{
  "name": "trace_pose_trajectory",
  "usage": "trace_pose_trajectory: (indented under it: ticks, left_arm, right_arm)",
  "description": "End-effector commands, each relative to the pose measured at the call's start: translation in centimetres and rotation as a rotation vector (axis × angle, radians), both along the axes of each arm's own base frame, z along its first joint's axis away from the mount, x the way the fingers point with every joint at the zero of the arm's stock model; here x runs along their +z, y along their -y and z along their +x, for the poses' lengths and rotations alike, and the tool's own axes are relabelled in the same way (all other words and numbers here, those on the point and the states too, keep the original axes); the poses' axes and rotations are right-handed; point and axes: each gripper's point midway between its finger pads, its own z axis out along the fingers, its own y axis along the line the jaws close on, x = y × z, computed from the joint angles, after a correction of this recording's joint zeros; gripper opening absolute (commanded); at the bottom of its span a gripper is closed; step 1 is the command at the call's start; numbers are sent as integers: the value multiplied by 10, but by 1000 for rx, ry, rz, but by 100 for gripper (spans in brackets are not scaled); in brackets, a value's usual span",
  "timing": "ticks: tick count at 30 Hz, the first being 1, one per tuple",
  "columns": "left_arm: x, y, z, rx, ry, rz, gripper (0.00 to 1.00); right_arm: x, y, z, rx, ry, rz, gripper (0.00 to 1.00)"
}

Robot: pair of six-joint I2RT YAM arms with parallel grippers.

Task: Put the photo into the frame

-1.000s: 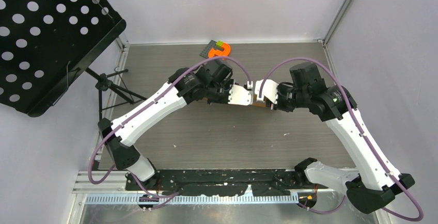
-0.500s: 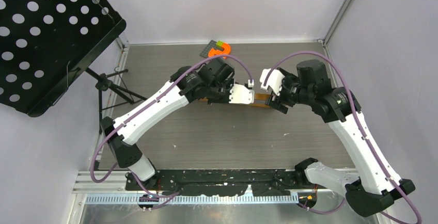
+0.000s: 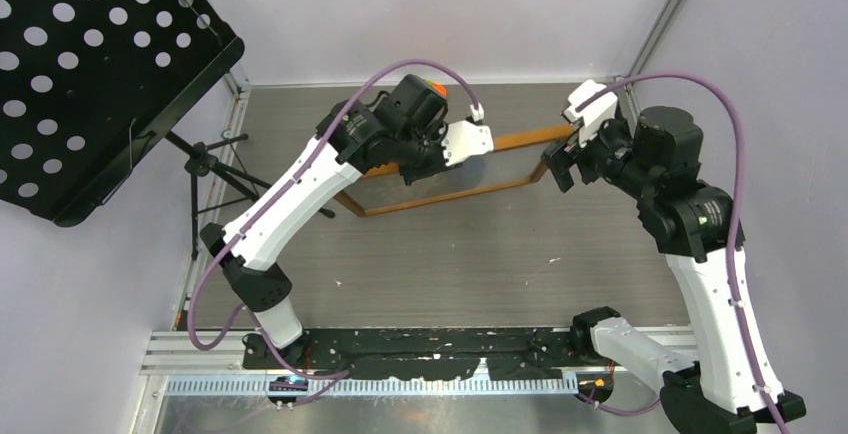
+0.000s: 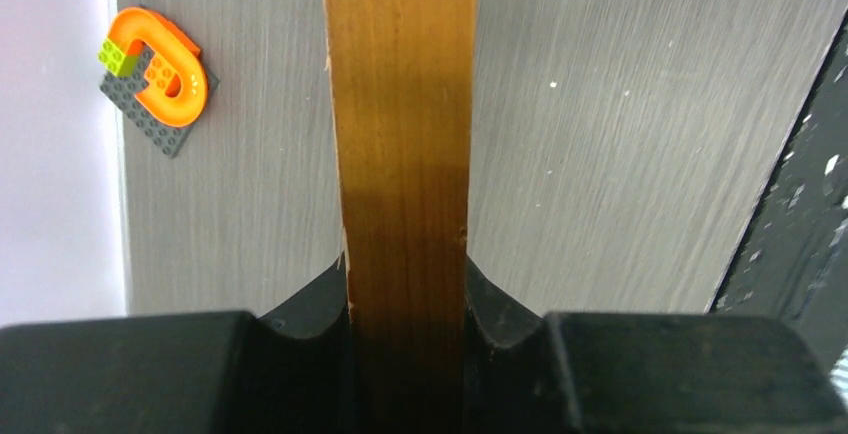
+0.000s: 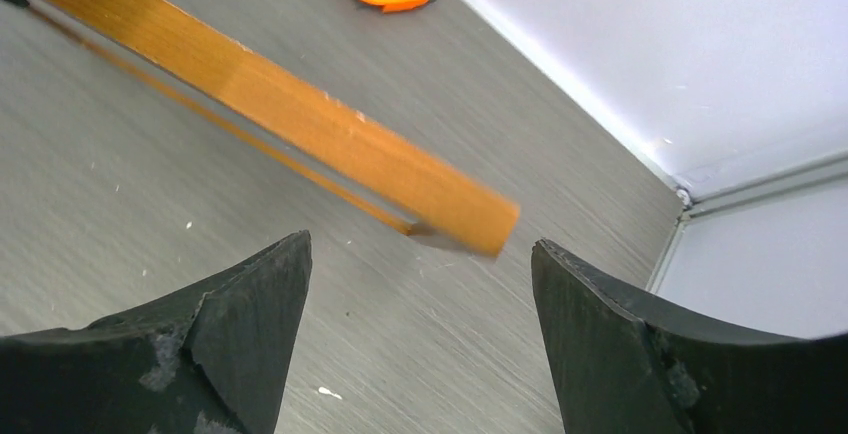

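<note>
Tabletop (image 3: 450, 254) of grey wood grain spans the cell, walled in pale panels. A black perforated music stand (image 3: 90, 64) hangs over its far left corner.

Both white arms reach toward the far half of the table. Between them lies the frame (image 3: 450, 199), a thin rectangle of orange-brown wood with a grey surface filling its opening. Its far long rail is raised and the whole frame sits askew to the table edges. Whether the near rail rests on the table cannot be told.

The left gripper (image 3: 480, 144) is clamped on that far rail. In the left wrist view the wooden rail (image 4: 400, 104) runs straight up between the closed-in jaws of the gripper (image 4: 405, 294), touching both.

The right gripper (image 3: 568, 139) stands spread wide and holds nothing. From its wrist, the frame's (image 5: 300, 124) right corner floats just ahead of the gripper (image 5: 420, 244), apart from both fingers, with a shadow beneath.

A small orange toy (image 4: 160, 79) on a grey studded plate sits by the far wall.
</note>
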Motion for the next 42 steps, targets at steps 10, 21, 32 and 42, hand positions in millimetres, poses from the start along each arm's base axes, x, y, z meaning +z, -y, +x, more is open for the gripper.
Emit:
trace_pose_trajectory:
  ticks: [10, 21, 32, 42]
  left_arm:
    - [76, 14, 9, 257, -224, -456, 0]
    - [59, -1, 36, 520, -584, -680, 0]
    - [14, -22, 75, 690, -852, -785, 0]
    - [-33, -39, 109, 832, -914, -915, 0]
  right_arm:
    - [62, 40, 10, -310, 136, 264, 90]
    - [57, 41, 21, -323, 89, 299, 91]
    - [33, 41, 32, -327, 19, 297, 91]
    - [-2, 45, 36, -346, -35, 287, 92]
